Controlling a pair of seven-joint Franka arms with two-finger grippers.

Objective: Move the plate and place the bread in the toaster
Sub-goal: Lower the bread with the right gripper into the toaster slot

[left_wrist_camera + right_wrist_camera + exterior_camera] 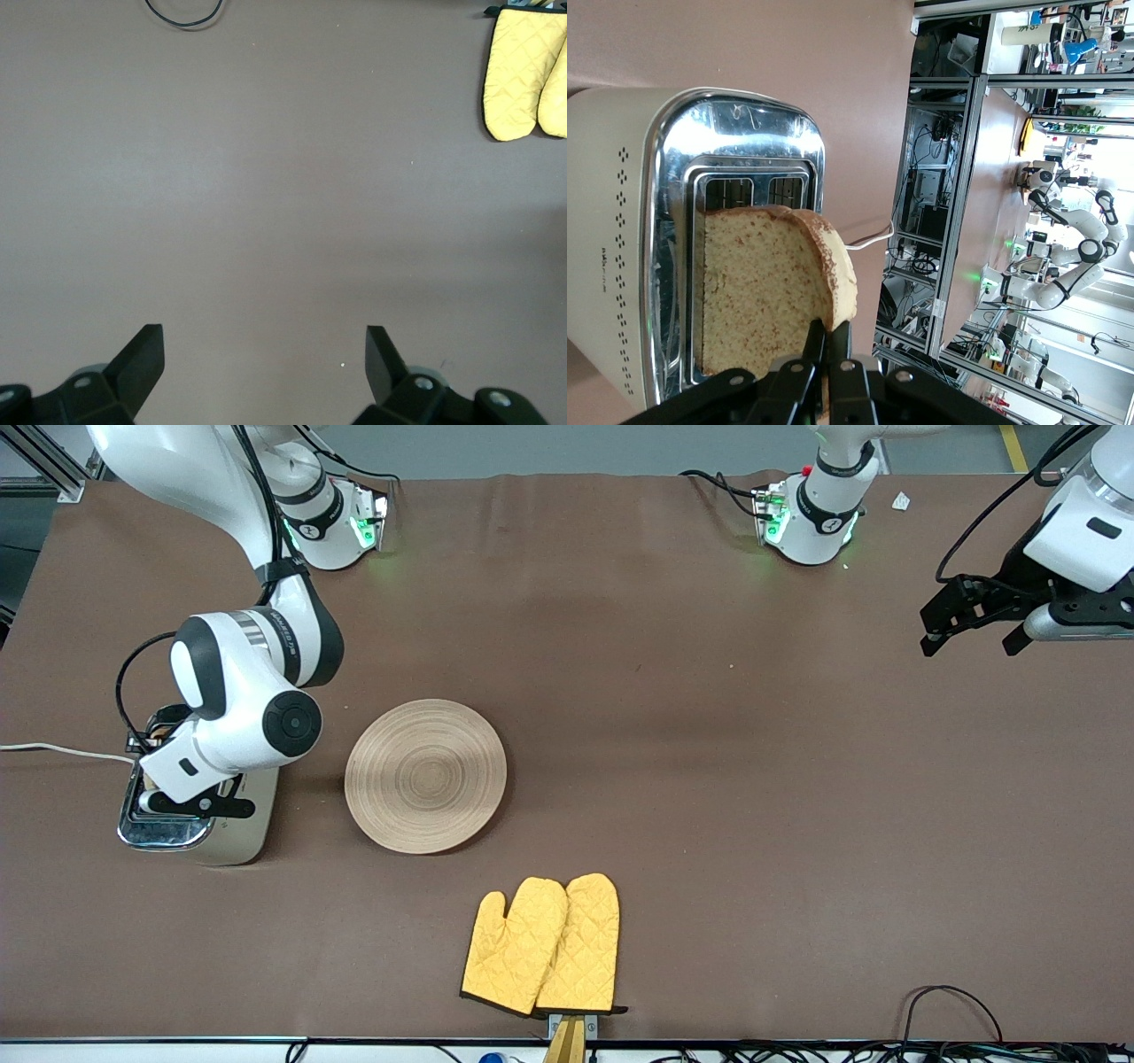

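I work at a table (pixel 753 779) covered by a plain brown cloth. Reading it from the front camera as a clock face, a pair of yellow quilted oven mitts (pixel 542 946) lies at six o'clock, side by side and touching, cuffs toward the front edge. My left wrist view catches the mitts (pixel 524 71) too. Just past their cuffs, a wooden strip (pixel 567 1043) sticks out from the table edge. A loop of black cable (pixel 952 1010) lies at about five o'clock, and a small white scrap (pixel 901 501) at one o'clock.
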